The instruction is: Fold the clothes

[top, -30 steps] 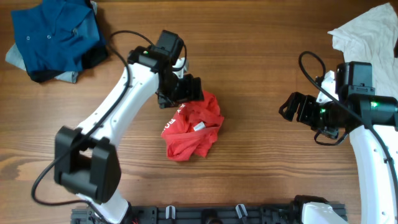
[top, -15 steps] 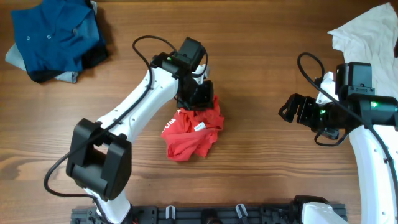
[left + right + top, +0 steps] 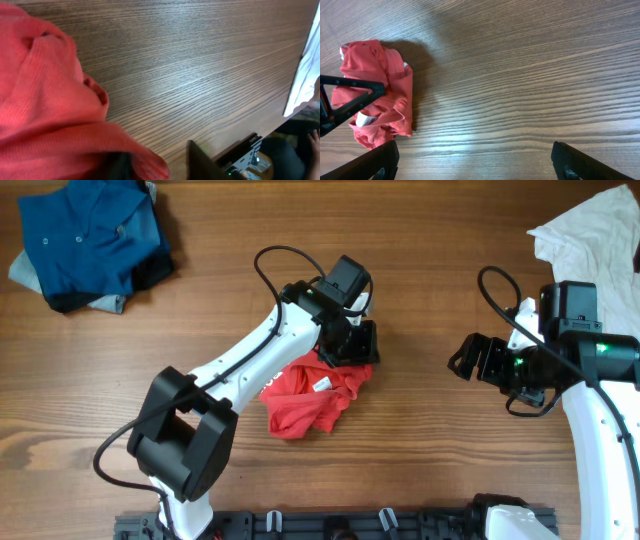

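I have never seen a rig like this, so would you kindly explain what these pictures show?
These are two white robot arms at a wooden table, each ending in a two-finger gripper. The wide picture looks down from a fixed camera above; the other two come from small cameras on each wrist. A crumpled red T-shirt lies mid-table, dark blue garments are piled at one far corner and a white garment at the other. The left gripper sits on the shirt's edge with red fabric between its fingers, though a firm pinch cannot be confirmed. The right gripper hangs open over bare wood, holding nothing.
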You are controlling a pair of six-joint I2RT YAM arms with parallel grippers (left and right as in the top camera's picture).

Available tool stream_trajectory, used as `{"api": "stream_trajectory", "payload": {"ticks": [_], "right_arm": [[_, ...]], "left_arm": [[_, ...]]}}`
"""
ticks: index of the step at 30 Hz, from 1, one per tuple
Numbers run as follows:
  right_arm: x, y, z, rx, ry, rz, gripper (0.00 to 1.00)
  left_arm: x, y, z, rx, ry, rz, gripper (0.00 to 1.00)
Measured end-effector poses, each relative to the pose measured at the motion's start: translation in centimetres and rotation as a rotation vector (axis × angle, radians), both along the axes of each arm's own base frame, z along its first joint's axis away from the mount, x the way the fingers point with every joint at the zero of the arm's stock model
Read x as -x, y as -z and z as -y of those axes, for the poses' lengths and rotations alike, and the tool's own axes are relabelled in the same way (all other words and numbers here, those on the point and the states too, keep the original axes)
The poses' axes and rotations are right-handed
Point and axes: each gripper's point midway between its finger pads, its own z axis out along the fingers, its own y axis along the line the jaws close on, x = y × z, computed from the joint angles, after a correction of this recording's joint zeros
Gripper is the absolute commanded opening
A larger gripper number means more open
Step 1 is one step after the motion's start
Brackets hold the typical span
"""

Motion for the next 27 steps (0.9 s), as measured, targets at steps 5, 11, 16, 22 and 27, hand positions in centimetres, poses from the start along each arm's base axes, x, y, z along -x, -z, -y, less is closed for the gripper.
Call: {"api": "stream_trajectory", "payload": {"ticks": [5, 11, 16, 22, 27], "right_arm": [[0.0, 0.0, 0.0, 0.000, 0.000, 0.000, 0.98], [-0.1, 0.0, 0.0, 0.000, 0.000, 0.003, 0.98], [-0.1, 0.0, 0.0, 0.000, 0.000, 0.005, 0.99], [-0.3, -0.1, 0.0, 0.001, 0.000, 0.014, 0.98], [-0.4, -0.1, 0.0, 0.002, 0.000, 0.019, 0.99]], "left_arm": [[0.6, 0.1, 0.5, 0.000, 0.018, -0.001, 0.65], [1.0, -2.5, 0.6, -0.003, 0.092, 0.027, 0.98], [0.9, -9.9, -2.0, 0.005, 0.087, 0.154, 1.00], [-1.4, -11.7, -13.6, -0.123, -0.125, 0.108, 1.00], [-0.2, -8.6, -20.4, -0.231, -0.235, -0.052, 1.00]]}}
